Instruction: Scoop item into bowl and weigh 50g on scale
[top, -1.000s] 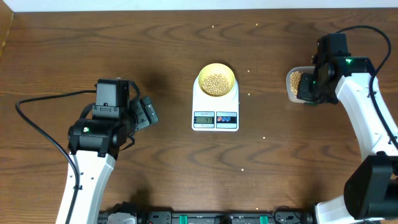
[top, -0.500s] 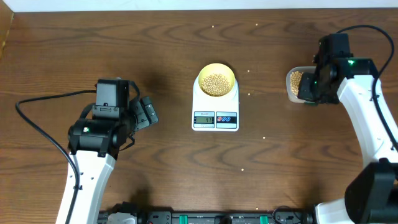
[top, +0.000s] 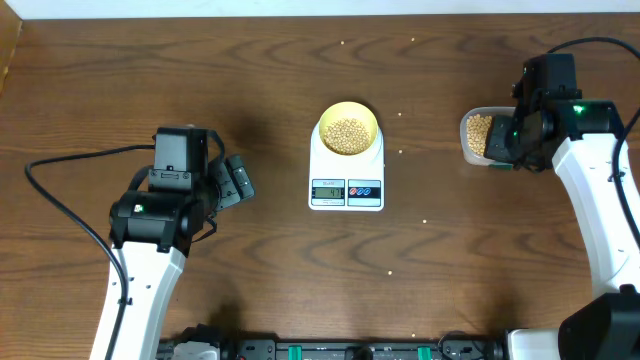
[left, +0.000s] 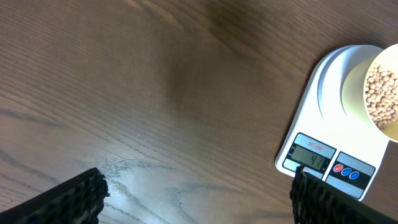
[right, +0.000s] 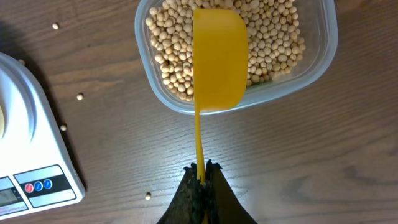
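The pale-yellow bowl (top: 348, 128) holds tan beans (top: 348, 135) and stands on the white scale (top: 346, 183), whose display shows digits. The scale (left: 323, 155) and bowl (left: 376, 93) also show at the right of the left wrist view. My right gripper (right: 201, 171) is shut on the handle of a bright yellow scoop (right: 217, 59). The scoop's cup hangs over the clear container (right: 314, 65) full of beans (right: 273, 37). In the overhead view the right gripper (top: 508, 140) is at that container (top: 472, 135). My left gripper (left: 196, 193) is open and empty, left of the scale.
Loose beans lie scattered on the brown table, some near the scale (right: 79, 96) and one near the right gripper (right: 147, 195). More lie at the back (top: 344, 43). The left arm (top: 180, 190) rests at the table's left.
The right arm has shifted slightly to the right and back over the container. The left arm, bowl and scale have not moved.
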